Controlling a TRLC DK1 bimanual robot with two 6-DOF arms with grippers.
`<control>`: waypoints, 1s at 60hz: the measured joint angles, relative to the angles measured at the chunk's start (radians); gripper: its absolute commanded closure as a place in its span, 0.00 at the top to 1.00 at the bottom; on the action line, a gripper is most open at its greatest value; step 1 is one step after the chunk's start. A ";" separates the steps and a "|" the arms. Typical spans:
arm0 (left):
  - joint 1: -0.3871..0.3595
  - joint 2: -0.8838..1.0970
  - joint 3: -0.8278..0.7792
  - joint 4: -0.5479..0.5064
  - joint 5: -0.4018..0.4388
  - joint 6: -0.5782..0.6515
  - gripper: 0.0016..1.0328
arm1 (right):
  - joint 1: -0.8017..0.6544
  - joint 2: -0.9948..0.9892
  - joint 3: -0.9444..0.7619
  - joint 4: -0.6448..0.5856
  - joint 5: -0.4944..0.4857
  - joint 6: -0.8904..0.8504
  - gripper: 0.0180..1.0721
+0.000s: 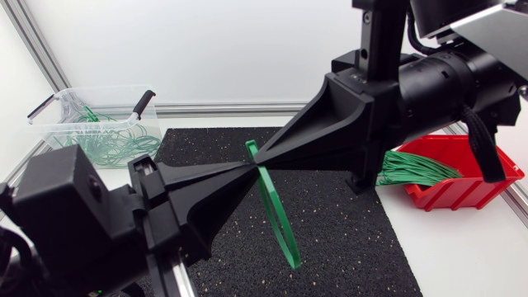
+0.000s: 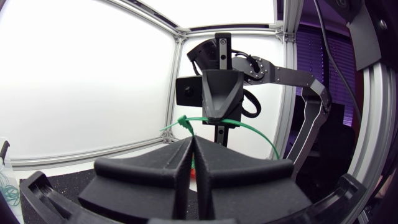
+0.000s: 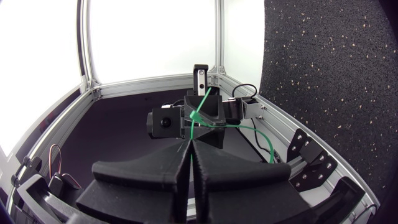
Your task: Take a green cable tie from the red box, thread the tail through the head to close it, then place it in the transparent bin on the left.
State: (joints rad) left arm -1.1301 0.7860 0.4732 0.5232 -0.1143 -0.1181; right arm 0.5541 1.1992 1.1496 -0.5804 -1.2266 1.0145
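Above the black speckled mat point(image 1: 346, 231): green plastic cable tie point(image 1: 280, 223), mid-threading
Left gripper point(image 1: 246, 170) and right gripper point(image 1: 263, 162) each pinch it, fingers tip to tip; keep tail square to head, feed slowly

Bowed green cable tie point(image 1: 276, 210) in mid-air, red box point(image 1: 462, 195) and transparent bin point(image 1: 56, 114) stocked

The right gripper point(image 3: 190, 148) is seen with its 2 fingers pressed together, the green cable tie point(image 3: 199, 112) pinched at their tips. The left gripper point(image 3: 200, 124) is faced just ahead. A black speckled mat point(image 3: 329, 62) is seen far beside.
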 measured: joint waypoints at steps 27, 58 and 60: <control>-0.005 0.013 -0.009 0.002 -0.004 0.075 0.03 | -0.014 0.019 0.002 -0.023 0.011 0.000 0.19; 0.047 -0.003 -0.029 0.001 0.025 0.115 0.03 | -0.048 -0.031 0.001 0.035 0.026 0.000 0.37; 0.057 -0.005 -0.036 -0.002 0.032 0.121 0.03 | -0.061 -0.032 0.001 0.039 0.026 0.000 0.37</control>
State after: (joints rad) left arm -1.0729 0.7807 0.4374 0.5213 -0.0818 0.0025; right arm 0.4934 1.1667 1.1507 -0.5419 -1.2011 1.0145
